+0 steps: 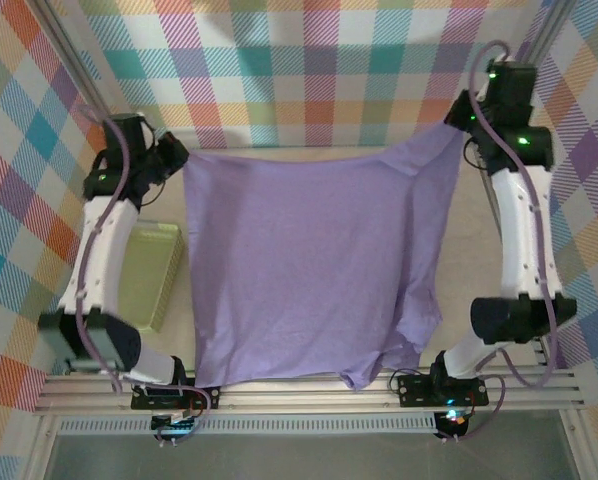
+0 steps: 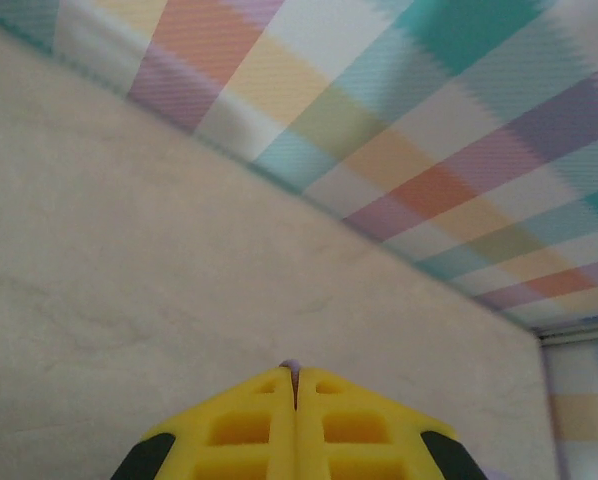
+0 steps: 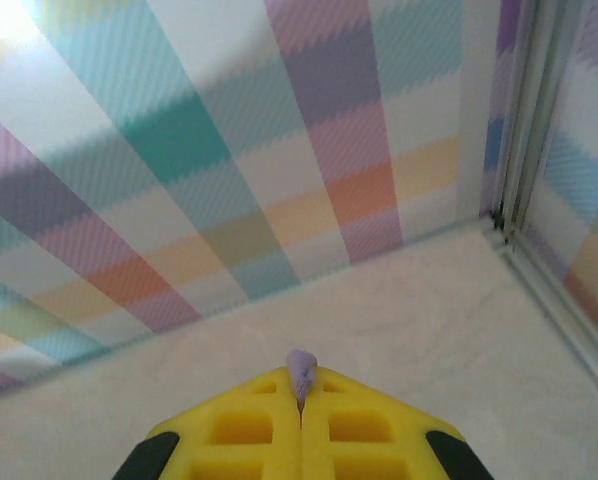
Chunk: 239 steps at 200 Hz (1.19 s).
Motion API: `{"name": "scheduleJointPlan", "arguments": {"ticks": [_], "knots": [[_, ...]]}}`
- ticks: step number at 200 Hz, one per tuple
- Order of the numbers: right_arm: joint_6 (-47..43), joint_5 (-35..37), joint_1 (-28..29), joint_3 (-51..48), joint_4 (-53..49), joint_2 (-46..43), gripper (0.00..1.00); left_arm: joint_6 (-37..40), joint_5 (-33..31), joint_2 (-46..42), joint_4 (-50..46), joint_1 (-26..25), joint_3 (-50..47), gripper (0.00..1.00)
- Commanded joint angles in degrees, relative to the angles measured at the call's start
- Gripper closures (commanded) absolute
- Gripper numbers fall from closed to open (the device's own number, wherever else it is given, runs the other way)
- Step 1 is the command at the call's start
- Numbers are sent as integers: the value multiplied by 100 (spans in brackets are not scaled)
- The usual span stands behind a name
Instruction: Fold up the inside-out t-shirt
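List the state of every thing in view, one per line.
left gripper: shut on the t-shirt's far left corner.
right gripper: shut on the t-shirt's far right corner.
t-shirt: spread open, wrinkled, held by its two far corners.
tray: lying flat, left of the t-shirt.

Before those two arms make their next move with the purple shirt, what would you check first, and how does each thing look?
1. left gripper shut on a far corner of the t-shirt: ok.
2. right gripper shut on the other far corner: ok.
3. Far edge stretched between them: ok.
4. Near right corner lying flat: not ok, bunched.
5. green tray apart from the t-shirt: cannot tell.
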Motion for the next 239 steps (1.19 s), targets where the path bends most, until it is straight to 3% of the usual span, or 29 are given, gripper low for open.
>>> {"name": "scheduleJointPlan", "arguments": {"ticks": [1, 55, 108, 151, 216, 239], "knots": [[198, -159, -24, -374, 746, 461, 100, 45, -213, 757, 273, -216, 130, 100], [306, -71, -21, 162, 749, 2348, 100, 50, -553, 3174, -36, -327, 1564, 100], [371, 69, -28, 1940, 166, 3697, 100, 324, -1142, 4275, -366, -355, 2984, 100], [517, 166, -49, 3143, -102, 4147, 100, 299, -1312, 4667, -796, -172, 4019, 100], [524, -395, -14, 3127, -165, 4030, 100, 281, -1168, 4443, -818, -60, 3775, 100], [596, -457, -17, 2433, -378, 3655, 100, 273, -904, 4154, -693, -60, 3273, 100]]}}
